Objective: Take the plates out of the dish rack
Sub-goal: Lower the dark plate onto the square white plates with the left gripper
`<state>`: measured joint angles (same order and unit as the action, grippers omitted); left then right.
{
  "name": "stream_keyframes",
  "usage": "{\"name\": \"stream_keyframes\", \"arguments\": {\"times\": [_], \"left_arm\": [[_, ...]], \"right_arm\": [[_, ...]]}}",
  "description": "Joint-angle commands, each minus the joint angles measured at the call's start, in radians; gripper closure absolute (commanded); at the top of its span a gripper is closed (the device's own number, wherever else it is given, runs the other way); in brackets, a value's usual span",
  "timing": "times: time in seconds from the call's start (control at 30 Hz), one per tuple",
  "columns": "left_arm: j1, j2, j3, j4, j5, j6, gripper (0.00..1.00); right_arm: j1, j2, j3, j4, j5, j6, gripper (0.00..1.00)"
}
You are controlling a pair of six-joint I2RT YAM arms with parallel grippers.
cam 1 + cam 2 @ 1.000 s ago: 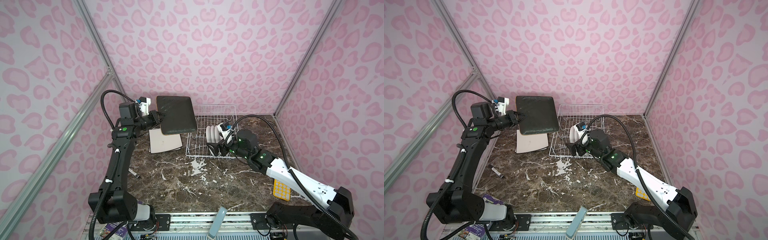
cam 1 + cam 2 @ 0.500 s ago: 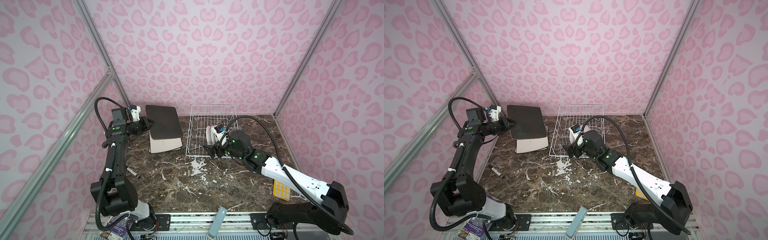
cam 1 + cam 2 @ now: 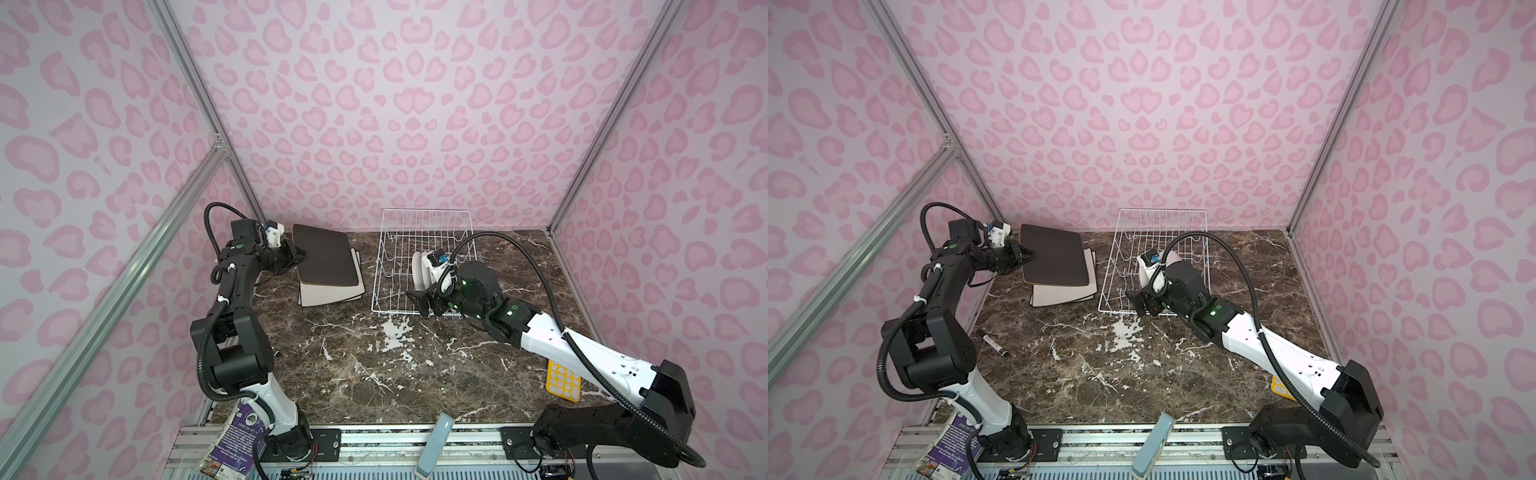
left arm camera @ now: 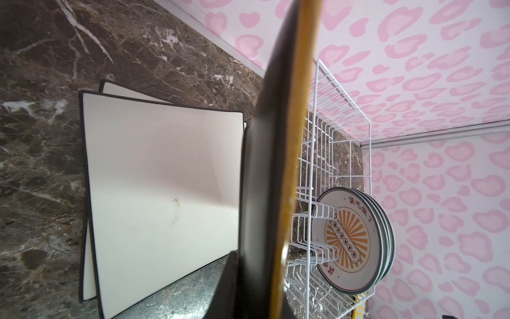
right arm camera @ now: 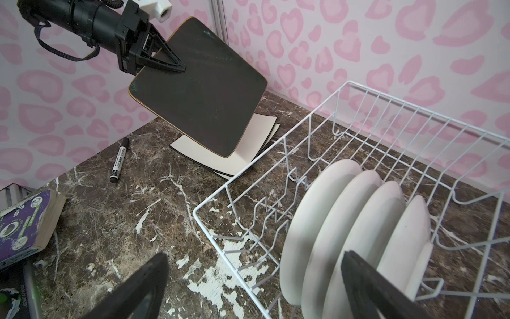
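Left claw [image 3: 300, 258]: closed on one edge of the dark plate [image 3: 326, 259], which was held tilted above two cream plates [image 3: 332, 294] beside the rack [image 3: 424, 216].
Right claw [image 3: 424, 302]: open wide at the rack's near end, by four round plates [image 5: 345, 234] standing on edge inside.
Handling: the plates looked stiff, glazed, brittle and probably slippery; the exposed top rim was the place to grip.

Both arms have black joints and white shells: left arm [image 3: 239, 278], right arm [image 3: 552, 340]. Green lights [image 3: 512, 308] glow on joints. Ribbed black cables [image 3: 494, 234] loop alongside. The left gripper [image 5: 180, 67] has black triangular fingers [image 5: 162, 59].
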<state>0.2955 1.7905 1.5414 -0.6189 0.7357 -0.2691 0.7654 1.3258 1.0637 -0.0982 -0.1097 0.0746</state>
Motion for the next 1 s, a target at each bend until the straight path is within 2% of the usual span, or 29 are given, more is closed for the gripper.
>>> {"name": "stream_keyframes", "arguments": {"times": [0.0,0.23,0.7,0.97], "left_arm": [[0.009,0.026,0.013,0.089,0.107,-0.009,0.96],[0.022,0.106,0.003,0.147,0.157,-0.047,0.96],[0.077,0.216,-0.001,0.15,0.231,-0.044,0.96],[0.077,0.248,0.016,0.102,0.201,-0.014,0.96]], "right_arm": [[0.003,0.012,0.011,0.002,0.021,0.021,0.01],[0.017,0.044,0.04,-0.011,0.028,0.027,0.01],[0.022,0.024,0.025,-0.014,0.037,0.039,0.01],[0.025,0.013,0.01,-0.005,0.038,0.05,0.01]]}}
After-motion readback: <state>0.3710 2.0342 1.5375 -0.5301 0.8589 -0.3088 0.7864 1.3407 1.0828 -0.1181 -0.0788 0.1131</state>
